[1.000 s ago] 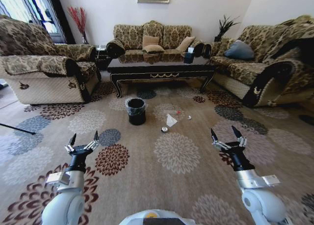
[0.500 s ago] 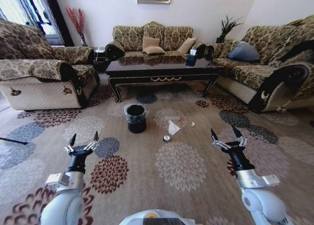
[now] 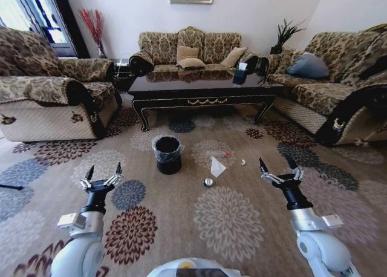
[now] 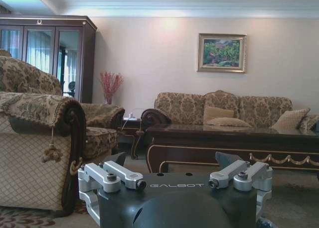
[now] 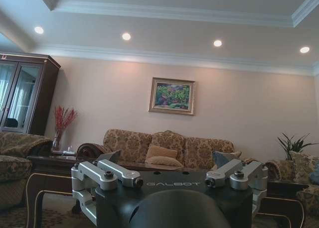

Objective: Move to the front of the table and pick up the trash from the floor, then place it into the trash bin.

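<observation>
- while the robot faces the table, both arms are held low and forward over the carpet: the left gripper (image 3: pixel 102 173) and the right gripper (image 3: pixel 278 168) each have fingers spread wide and hold nothing.
- the word "galbot" is printed on each gripper body, readable in both wrist views; no other writing can be read.
- step in hand, as judged: the approach. neither gripper is near the floor litter yet.
- the trash lies on the carpet ahead, between the grippers and the table: a small round can (image 3: pixel 208 182) nearest, a folded white paper (image 3: pixel 216 166) just beyond it, a tiny white scrap (image 3: pixel 243 162) to the right, and a bottle with a red cap (image 3: pixel 225 153), too small to make out well.
- the bin (image 3: pixel 167 154) stands upright just left of the litter, lined with a clear bag.
- the table (image 3: pixel 199 91) stands beyond, with a sofa behind it.
- next move calls for closing the distance, bending the torso and lowering an open gripper onto one piece.
</observation>
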Motion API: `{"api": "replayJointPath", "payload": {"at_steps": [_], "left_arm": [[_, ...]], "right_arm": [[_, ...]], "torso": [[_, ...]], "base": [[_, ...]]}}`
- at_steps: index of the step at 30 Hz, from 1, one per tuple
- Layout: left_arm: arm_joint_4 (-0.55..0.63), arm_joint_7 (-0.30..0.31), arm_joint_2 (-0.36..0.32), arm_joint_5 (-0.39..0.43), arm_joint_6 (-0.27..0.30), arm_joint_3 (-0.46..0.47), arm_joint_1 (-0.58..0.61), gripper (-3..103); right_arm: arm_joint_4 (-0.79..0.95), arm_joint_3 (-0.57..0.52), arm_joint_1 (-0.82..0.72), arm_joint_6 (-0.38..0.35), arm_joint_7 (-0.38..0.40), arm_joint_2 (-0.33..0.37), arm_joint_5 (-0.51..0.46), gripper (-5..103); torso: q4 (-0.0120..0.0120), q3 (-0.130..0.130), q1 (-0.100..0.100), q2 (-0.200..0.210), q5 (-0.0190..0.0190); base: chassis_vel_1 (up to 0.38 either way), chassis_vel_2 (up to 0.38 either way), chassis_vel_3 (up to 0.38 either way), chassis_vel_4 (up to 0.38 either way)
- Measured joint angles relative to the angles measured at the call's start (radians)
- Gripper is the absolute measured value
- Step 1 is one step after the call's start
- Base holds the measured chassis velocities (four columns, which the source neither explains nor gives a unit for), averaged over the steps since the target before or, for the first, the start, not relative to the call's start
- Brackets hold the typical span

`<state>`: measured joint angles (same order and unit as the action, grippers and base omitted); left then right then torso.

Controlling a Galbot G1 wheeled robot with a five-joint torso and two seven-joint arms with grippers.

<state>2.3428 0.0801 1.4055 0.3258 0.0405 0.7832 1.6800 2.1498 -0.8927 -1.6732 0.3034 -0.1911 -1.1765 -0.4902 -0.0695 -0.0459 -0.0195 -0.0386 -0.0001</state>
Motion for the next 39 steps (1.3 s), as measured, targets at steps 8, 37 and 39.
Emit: {"api": "replayJointPath", "payload": {"at_steps": [8,37,39], "left_arm": [[0.001,0.000,0.001,-0.003,-0.002,0.000,0.003,100],[0.004,0.001,0.013,-0.015,-0.010,0.000,0.012,100],[0.003,0.000,0.014,-0.015,-0.010,0.000,0.012,100]], "right_arm": [[-0.005,0.004,0.004,0.000,0.000,-0.006,0.000,100],[-0.025,0.017,0.026,0.004,0.006,-0.009,0.001,100],[-0.026,0.018,0.026,0.003,0.006,-0.009,0.001,100]], "torso": [[0.0000,0.000,0.000,0.000,0.0001],[0.0000,0.000,0.000,0.000,0.0001],[0.0000,0.000,0.000,0.000,0.0001]], "base": [[-0.184,0.188,0.182,-0.188],[-0.121,0.117,0.122,-0.117],[-0.118,0.105,0.111,-0.110]]}}
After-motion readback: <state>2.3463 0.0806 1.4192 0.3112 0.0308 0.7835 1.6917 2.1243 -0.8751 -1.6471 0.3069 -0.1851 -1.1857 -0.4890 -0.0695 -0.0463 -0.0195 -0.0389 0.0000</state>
